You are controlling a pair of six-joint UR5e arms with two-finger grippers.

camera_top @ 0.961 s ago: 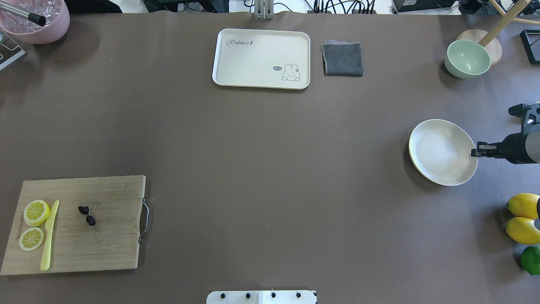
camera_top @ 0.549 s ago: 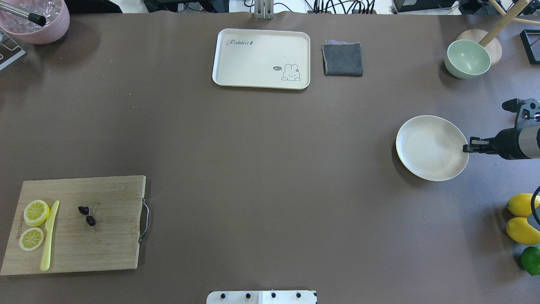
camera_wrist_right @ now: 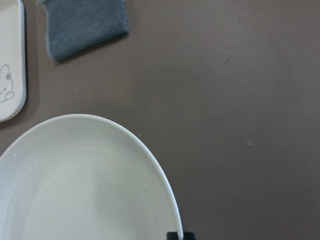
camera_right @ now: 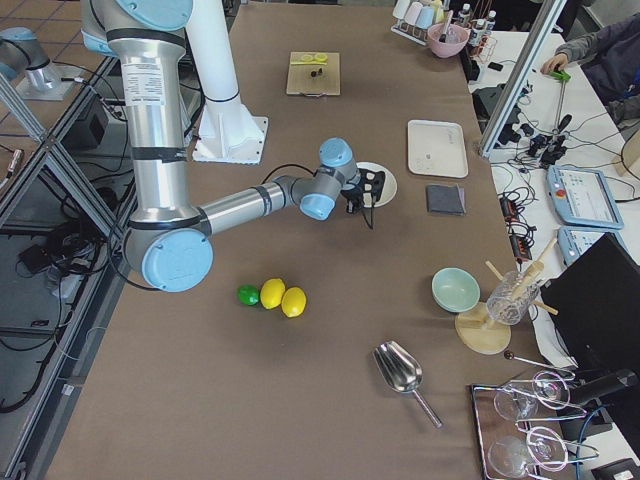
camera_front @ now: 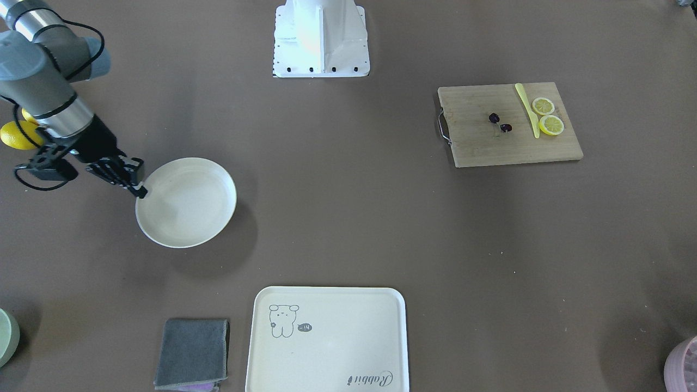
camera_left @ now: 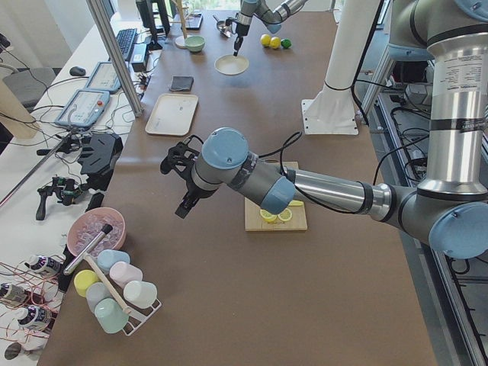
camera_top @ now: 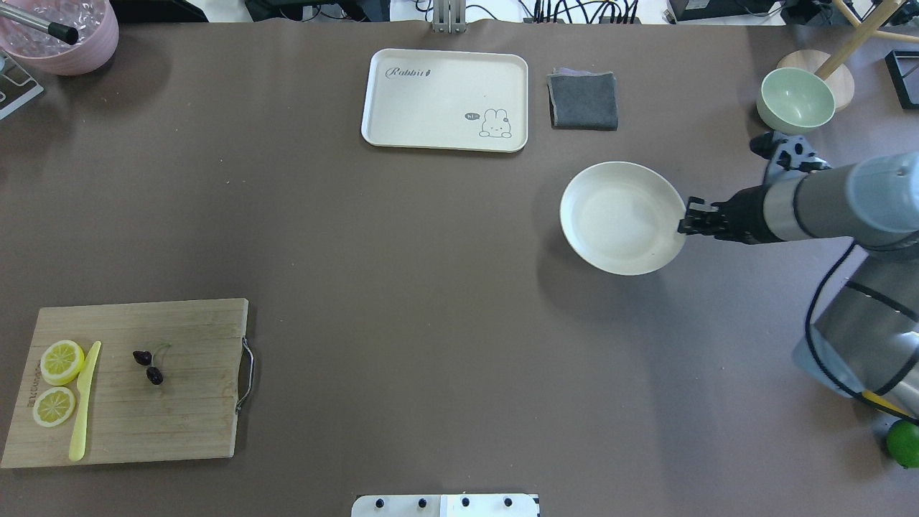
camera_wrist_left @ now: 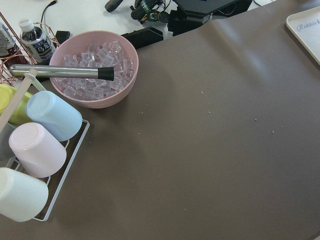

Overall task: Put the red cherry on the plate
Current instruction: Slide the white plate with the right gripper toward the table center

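Observation:
The red cherry, two tiny dark fruits on thin stems, lies on the wooden cutting board at the near left. The round cream plate is right of the table's middle, and my right gripper is shut on its right rim. The right wrist view shows the plate large at the bottom left. My left gripper shows only in the exterior left view, above the table's far left part near the ice bowl. I cannot tell whether it is open or shut.
Beside the cherry lie two lemon slices and a yellow knife. A cream tray and grey cloth are at the back, a green bowl back right, a lime near right, a pink ice bowl back left.
My right arm has carried the plate leftward and slightly farther back, toward the table's middle. The cherry and cutting board have not moved.

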